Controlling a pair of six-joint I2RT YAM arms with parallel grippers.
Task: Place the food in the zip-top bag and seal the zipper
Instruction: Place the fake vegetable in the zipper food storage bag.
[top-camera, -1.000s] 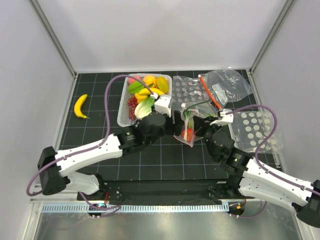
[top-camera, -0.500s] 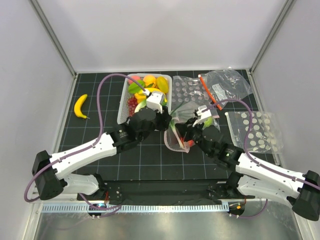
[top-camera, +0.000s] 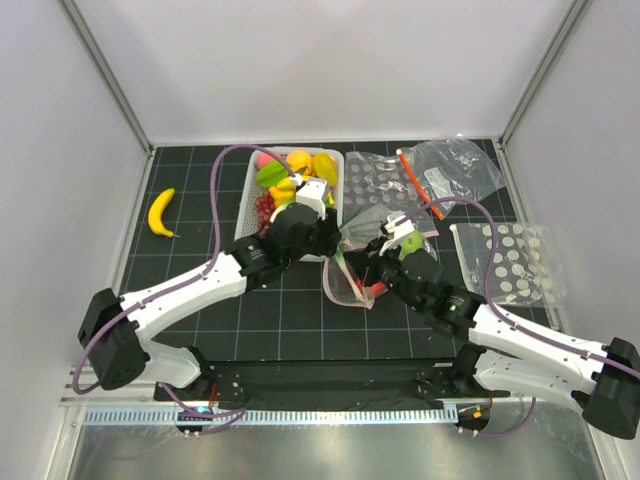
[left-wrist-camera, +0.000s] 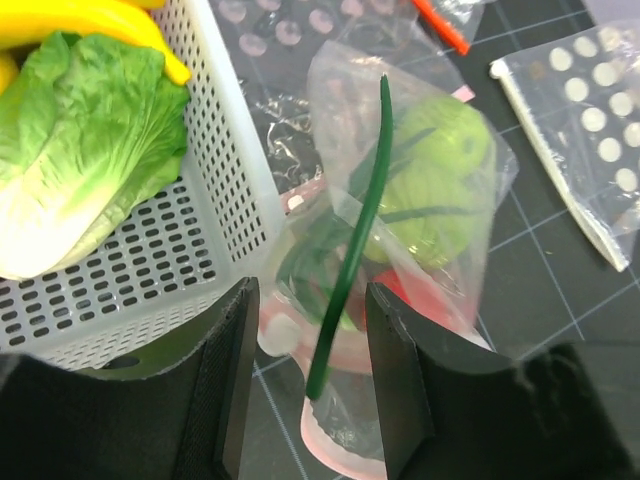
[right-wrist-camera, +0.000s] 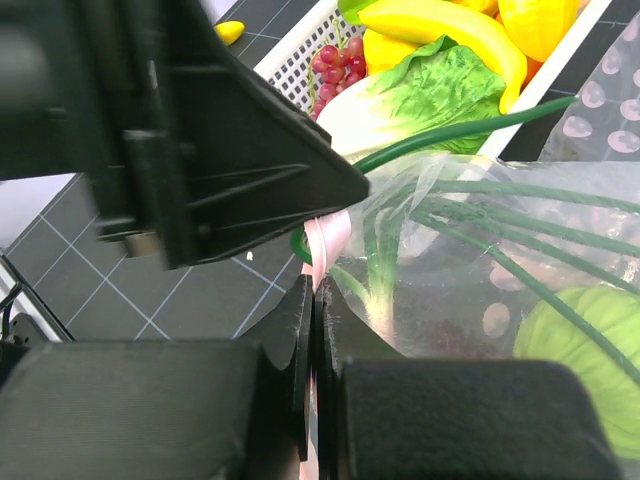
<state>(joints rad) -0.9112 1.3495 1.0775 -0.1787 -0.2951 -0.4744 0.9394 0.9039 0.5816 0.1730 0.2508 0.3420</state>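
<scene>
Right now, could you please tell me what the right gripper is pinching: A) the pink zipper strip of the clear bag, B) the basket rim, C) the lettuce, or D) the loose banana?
A: in the right wrist view the right gripper has its jaws shut on the pink zipper strip at the mouth of the zip-top bag.

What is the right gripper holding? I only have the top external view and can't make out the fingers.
Observer: From the right wrist, the right gripper is shut on the pink zipper of the zip-top bag.
Operator: Left gripper?
Observer: From the left wrist, the left gripper is open, one finger on each side of the bag's mouth.
Operator: Anything sticking out?
Observer: A green onion stalk pokes out of the mouth, between those fingers.
</scene>
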